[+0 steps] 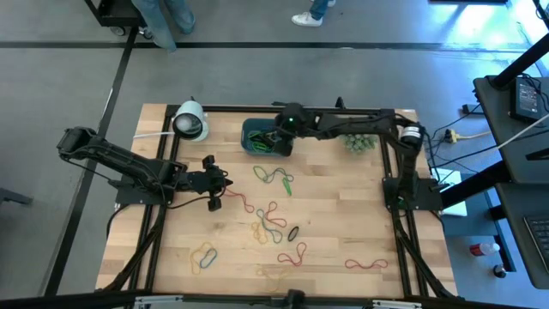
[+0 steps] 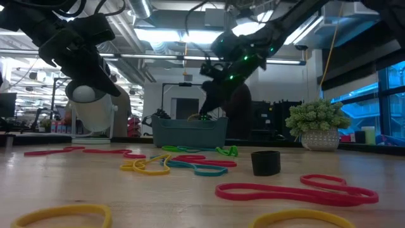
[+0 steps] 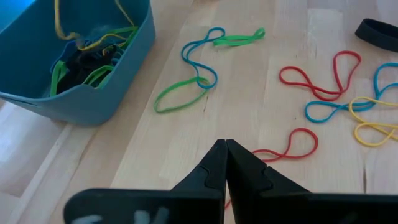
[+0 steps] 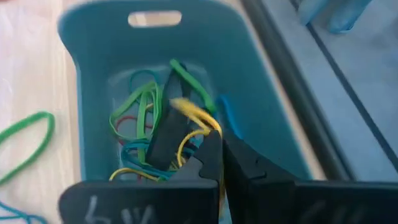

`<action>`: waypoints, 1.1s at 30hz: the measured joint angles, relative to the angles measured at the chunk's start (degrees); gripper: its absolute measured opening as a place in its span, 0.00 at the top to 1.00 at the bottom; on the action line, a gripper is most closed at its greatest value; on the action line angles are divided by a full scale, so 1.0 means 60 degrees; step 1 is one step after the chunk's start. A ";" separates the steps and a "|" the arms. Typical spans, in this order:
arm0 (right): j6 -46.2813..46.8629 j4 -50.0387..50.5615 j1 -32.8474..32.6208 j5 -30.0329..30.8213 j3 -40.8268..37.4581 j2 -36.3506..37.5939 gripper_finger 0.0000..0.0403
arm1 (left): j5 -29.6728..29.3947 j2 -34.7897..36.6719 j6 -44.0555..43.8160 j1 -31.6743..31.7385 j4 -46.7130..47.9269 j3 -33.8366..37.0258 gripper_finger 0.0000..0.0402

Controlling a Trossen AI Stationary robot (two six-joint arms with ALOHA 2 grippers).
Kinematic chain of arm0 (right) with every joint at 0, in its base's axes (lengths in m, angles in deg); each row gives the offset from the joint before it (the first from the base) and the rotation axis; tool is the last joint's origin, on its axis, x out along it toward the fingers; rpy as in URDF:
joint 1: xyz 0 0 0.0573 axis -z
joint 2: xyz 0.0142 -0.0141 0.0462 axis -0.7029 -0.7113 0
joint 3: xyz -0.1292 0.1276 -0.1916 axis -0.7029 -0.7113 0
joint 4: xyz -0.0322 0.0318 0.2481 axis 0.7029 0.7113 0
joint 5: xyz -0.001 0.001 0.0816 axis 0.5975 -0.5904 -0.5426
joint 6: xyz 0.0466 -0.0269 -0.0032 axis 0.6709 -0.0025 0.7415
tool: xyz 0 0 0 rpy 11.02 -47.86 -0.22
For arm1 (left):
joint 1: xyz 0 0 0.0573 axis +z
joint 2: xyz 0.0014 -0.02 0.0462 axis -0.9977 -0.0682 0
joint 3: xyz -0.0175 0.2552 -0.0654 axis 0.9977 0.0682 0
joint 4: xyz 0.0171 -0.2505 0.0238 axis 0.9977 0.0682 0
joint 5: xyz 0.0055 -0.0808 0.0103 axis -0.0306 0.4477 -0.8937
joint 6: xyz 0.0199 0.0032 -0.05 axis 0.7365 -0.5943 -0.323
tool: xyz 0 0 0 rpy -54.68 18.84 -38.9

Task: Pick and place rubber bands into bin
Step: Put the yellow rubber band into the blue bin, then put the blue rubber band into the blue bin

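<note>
The teal bin (image 1: 257,137) stands at the table's far middle with several rubber bands in it. My right gripper (image 4: 221,146) is over the bin (image 4: 99,74), its fingers shut on a yellow rubber band (image 4: 196,115). My left gripper (image 3: 225,146) is shut and hangs in the air left of centre (image 1: 225,182), above a red band (image 3: 295,146) that lies flat on the table. It touches nothing. More bands, red, green, blue and yellow (image 1: 270,223), lie loose on the wood. My right gripper pinches a strand of the yellow band (image 4: 208,124) between its two fingertips. The fingers slant down into the bin's mouth. The band hangs slack below them, and its strands (image 3: 59,18) reach down to the pile in the bin.
A white cylinder (image 1: 190,120) lies left of the bin, and a spiky green ball plant (image 1: 358,142) stands to its right. A black ring (image 1: 293,233) sits among the loose bands. A black frame edges the table.
</note>
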 joint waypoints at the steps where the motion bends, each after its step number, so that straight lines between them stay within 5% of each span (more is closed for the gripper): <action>1: -0.0002 0.0076 0.0000 0.0000 0.0077 -0.0121 0.96 | 0.0004 0.0000 -0.0001 0.0000 -0.0002 0.0000 1.00; 21: 0.0282 0.3799 0.0073 0.0084 0.1997 -0.0354 0.52 | 0.0007 0.0000 -0.0001 0.0000 -0.0003 0.0000 1.00; 26: 0.0543 0.4691 0.0058 0.0099 0.1654 0.0286 0.61 | 0.0007 0.0000 0.0630 -0.0002 -0.0003 0.0000 0.99; 33: 0.1331 0.4232 -0.0094 0.0129 -0.1218 0.2978 0.94 | 0.0004 0.0000 0.1023 -0.0040 0.0013 -0.0117 1.00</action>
